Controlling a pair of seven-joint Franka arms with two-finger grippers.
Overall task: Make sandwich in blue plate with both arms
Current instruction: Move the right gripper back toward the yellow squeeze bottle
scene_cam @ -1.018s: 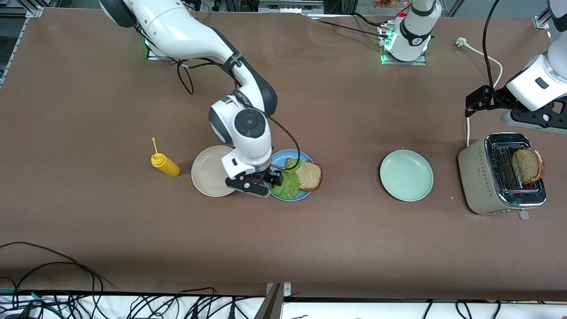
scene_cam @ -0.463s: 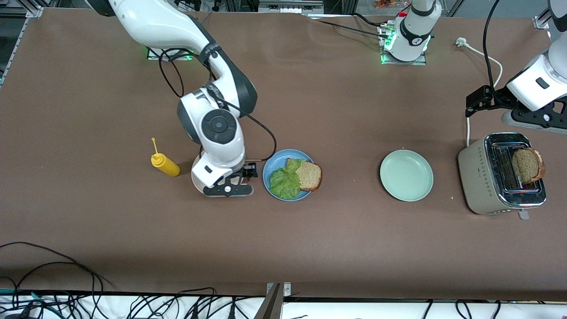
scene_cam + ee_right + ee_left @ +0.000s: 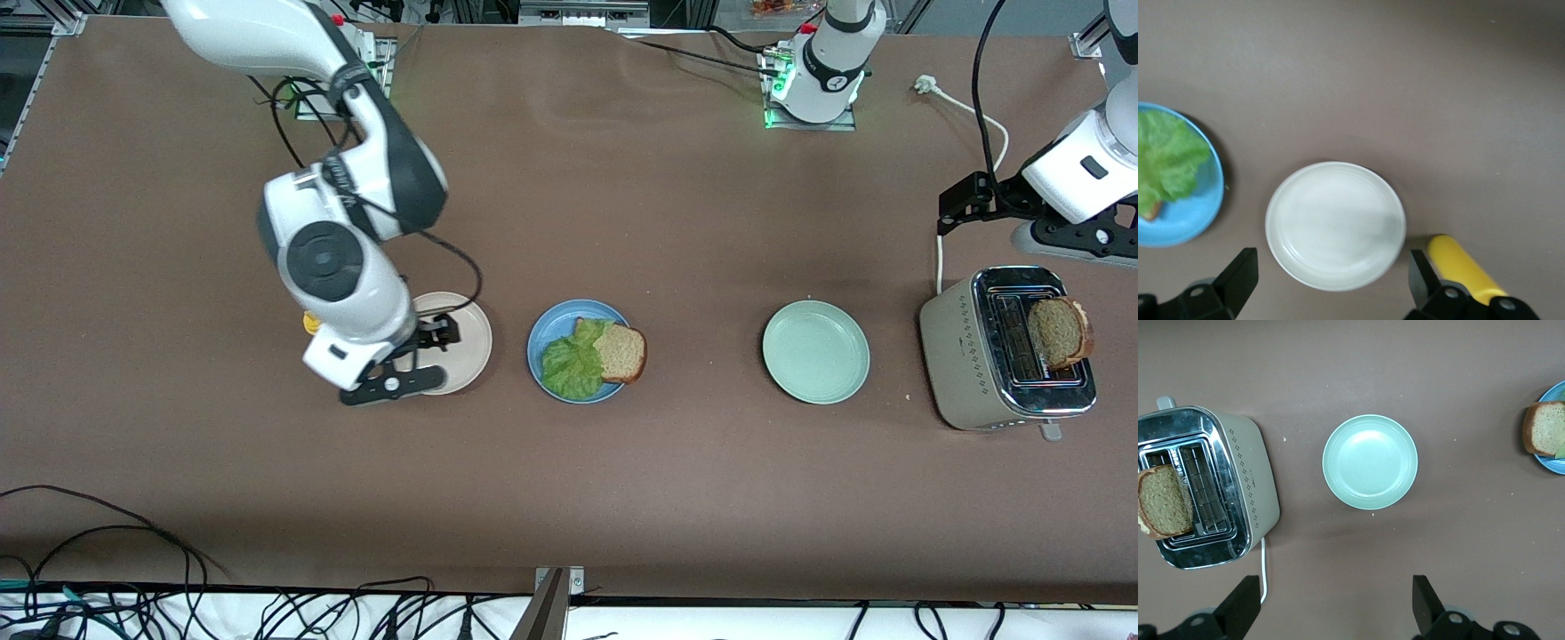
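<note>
The blue plate (image 3: 539, 340) lies mid-table with a ruffled green lettuce leaf (image 3: 572, 366) on it and a brown bread slice (image 3: 622, 353) lying partly over its rim. A second slice (image 3: 1058, 332) stands in the toaster (image 3: 965, 356). My right gripper (image 3: 396, 382) hangs open and empty over the beige-white plate's edge; its wrist view shows that gripper (image 3: 1331, 280), the blue plate (image 3: 1188, 223) and the lettuce (image 3: 1165, 163). My left gripper (image 3: 1067, 238) waits open in the air by the toaster; its wrist view shows the gripper (image 3: 1335, 610) with nothing between its fingers.
The beige-white plate (image 3: 467, 342) lies beside the blue plate toward the right arm's end. A yellow squeeze bottle (image 3: 1461, 263) lies next to it, mostly hidden by the arm in the front view. A mint-green plate (image 3: 815, 351) lies between the blue plate and the toaster. The toaster's white cable (image 3: 1263, 573) runs over the table.
My right arm has swung away from over the blue plate toward its own end of the table, over the beige-white plate. The lettuce stays on the blue plate. The left arm barely moved.
</note>
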